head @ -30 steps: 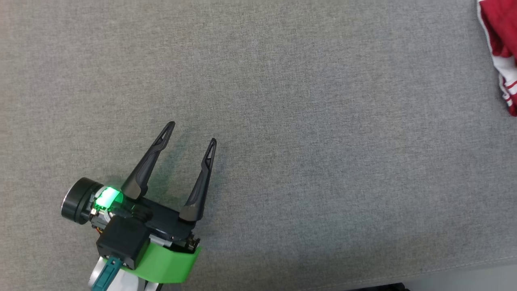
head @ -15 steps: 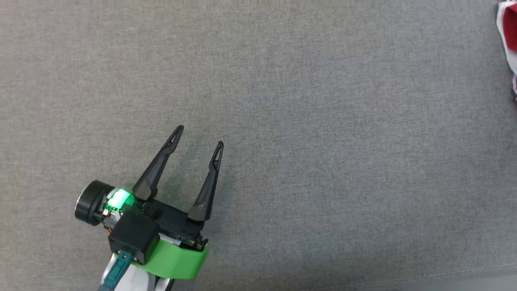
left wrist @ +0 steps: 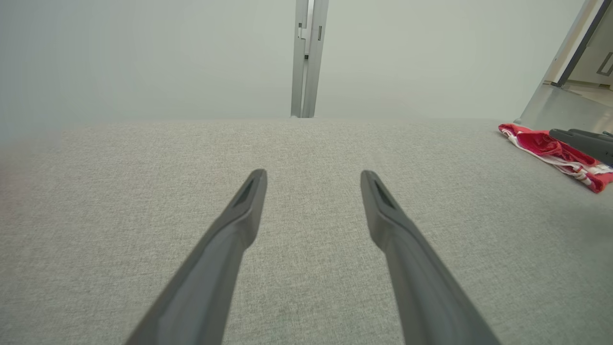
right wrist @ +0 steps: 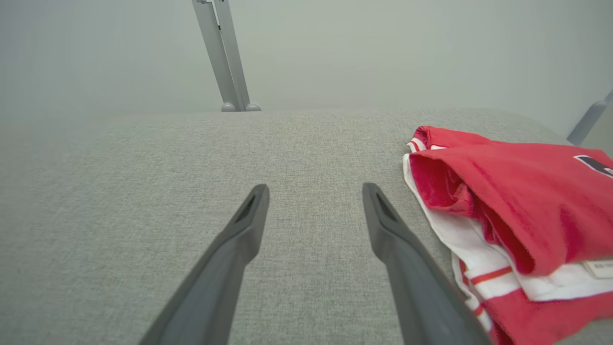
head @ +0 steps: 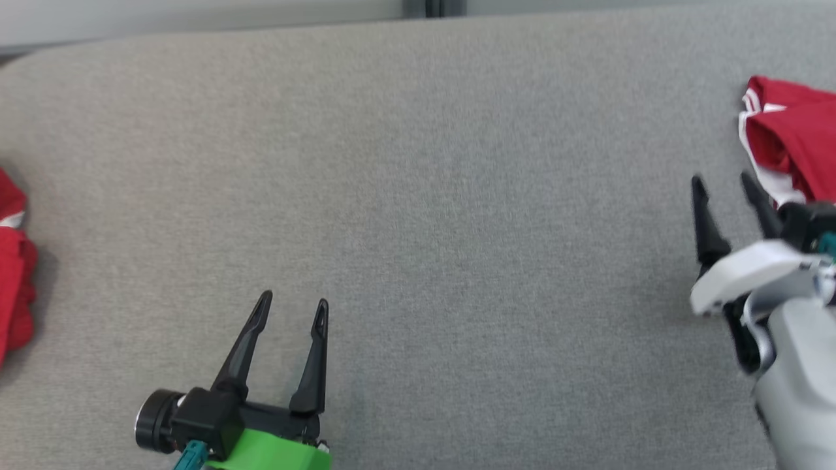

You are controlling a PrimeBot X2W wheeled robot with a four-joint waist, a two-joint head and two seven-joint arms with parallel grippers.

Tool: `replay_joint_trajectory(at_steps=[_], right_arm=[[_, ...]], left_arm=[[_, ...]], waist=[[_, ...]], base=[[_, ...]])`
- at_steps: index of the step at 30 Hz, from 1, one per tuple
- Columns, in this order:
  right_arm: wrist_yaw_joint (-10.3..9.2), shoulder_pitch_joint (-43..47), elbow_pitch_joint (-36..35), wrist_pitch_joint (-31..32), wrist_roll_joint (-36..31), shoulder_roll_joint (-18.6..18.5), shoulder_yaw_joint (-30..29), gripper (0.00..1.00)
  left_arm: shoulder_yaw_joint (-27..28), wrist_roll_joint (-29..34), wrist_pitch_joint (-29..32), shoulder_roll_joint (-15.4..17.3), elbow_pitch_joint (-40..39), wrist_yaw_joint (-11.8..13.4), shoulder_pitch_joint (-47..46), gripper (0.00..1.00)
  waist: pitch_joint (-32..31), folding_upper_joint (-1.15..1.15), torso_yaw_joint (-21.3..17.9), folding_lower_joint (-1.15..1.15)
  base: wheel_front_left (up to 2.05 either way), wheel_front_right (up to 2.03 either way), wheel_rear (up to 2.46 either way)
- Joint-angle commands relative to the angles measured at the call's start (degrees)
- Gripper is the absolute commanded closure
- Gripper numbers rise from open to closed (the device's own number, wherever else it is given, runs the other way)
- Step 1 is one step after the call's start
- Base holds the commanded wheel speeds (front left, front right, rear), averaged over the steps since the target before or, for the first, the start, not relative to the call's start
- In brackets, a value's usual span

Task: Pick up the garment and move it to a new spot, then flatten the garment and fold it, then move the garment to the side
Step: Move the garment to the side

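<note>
The garment (head: 790, 137) is red with white trim and lies folded at the far right of the grey table (head: 457, 196). My right gripper (head: 722, 178) stands open just left of it with nothing between its fingers. In the right wrist view the garment (right wrist: 517, 201) lies right beside the right finger of that gripper (right wrist: 313, 189); I cannot tell whether they touch. My left gripper (head: 293, 300) is open and empty at the lower left, over bare table. From the left wrist its open gripper (left wrist: 313, 175) points across the table, with the garment (left wrist: 541, 143) far off to the right.
A second red cloth (head: 13, 294) lies at the table's left edge. The table's far edge runs along the top, with a pale wall and a grey metal post (head: 434, 8) behind it. A wide stretch of bare grey surface lies between the two grippers.
The head camera has moved, so the table's far edge, the red cloth at left and my open right gripper have come into view. The left gripper stays open.
</note>
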Motion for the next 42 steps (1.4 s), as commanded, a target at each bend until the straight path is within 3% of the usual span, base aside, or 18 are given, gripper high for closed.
replay_joint_trajectory(at_steps=[1, 10, 20, 42], right_arm=[[-0.08, 3.1, -2.4, -0.1, -0.4, 1.2, -1.1, 0.00], [-0.06, 20.1, -17.9, -0.1, -5.2, 9.6, -1.3, 0.00], [-0.07, 30.6, -29.1, -0.1, -8.5, 12.4, 0.5, 0.00], [-0.07, 35.2, -30.3, -0.1, -11.3, 14.6, 0.0, 0.00]], left_arm=[[0.6, -0.5, 0.0, -0.3, 0.5, 0.4, 1.5, 0.00], [3.0, -3.2, 0.0, -0.6, 2.1, 2.0, 5.1, 0.00], [3.7, -2.9, 0.0, -0.6, 2.9, 3.5, 7.4, 0.00], [1.1, -1.3, 0.0, -0.6, 6.1, 3.8, 6.5, 0.00]], waist=[[-8.7, 0.00, 3.3, 0.00], [-15.6, 0.00, 3.4, 0.00], [-18.3, 0.00, 2.9, 0.00], [-19.2, 0.00, 1.7, 0.00]], base=[[0.00, 0.00, 0.00], [0.00, 0.00, 0.00], [0.00, 0.00, 0.00], [0.00, 0.00, 0.00]])
